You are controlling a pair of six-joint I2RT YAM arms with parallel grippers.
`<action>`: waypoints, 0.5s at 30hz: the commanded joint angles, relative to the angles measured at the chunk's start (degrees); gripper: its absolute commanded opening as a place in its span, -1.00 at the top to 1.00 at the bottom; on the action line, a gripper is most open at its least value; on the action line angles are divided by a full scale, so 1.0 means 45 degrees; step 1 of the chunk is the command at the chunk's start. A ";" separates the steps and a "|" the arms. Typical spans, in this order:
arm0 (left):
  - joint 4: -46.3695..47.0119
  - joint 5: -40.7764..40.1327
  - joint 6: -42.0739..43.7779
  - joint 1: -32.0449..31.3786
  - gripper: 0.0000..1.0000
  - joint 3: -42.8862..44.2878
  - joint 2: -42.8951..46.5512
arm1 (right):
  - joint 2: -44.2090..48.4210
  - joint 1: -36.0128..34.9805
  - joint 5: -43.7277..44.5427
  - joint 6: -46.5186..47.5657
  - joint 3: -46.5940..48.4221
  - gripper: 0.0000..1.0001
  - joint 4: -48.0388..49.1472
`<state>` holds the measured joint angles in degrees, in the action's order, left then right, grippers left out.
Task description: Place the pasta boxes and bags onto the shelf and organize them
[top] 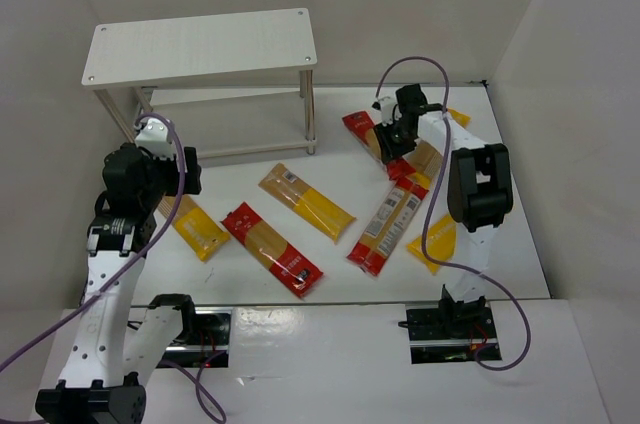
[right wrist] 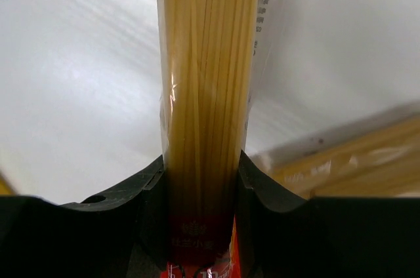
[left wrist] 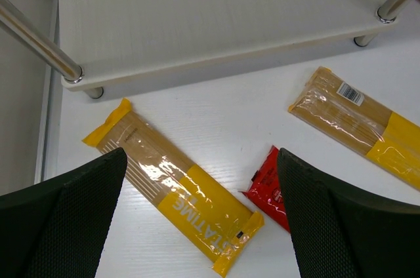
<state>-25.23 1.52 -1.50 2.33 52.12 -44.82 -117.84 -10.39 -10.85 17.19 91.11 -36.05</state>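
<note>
The white shelf stands at the back left, and its lower board shows in the left wrist view. My right gripper is shut on a red pasta pack right of the shelf. In the right wrist view its window of pale spaghetti is pinched between the jaws of my right gripper. My left gripper hangs open above a yellow pack, with a red pack's tip beside its right finger. Other packs lie flat on the table: yellow, red, red, yellow.
Another yellow pack lies partly under the right arm, near the held one. White walls close in the table on the left, back and right. The shelf's silver legs stand close to my left gripper.
</note>
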 commanded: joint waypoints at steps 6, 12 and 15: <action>0.0451 0.0131 0.0098 0.0088 -1.00 0.0000 -0.0060 | 0.2610 0.0961 -0.2528 0.0574 -0.0714 1.00 -0.0387; 0.0451 0.0130 0.0098 0.0088 -1.00 0.0000 -0.0177 | 0.3725 0.1353 -0.3974 0.0809 -0.0950 1.00 -0.0387; 0.0451 0.0696 0.0448 0.0088 -1.00 0.0000 0.0134 | 0.4117 0.1489 -0.4366 0.0809 -0.0950 1.00 -0.0541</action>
<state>-25.23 1.98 -1.34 2.35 52.12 -45.58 -105.36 -4.12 -23.53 20.12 85.78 -39.92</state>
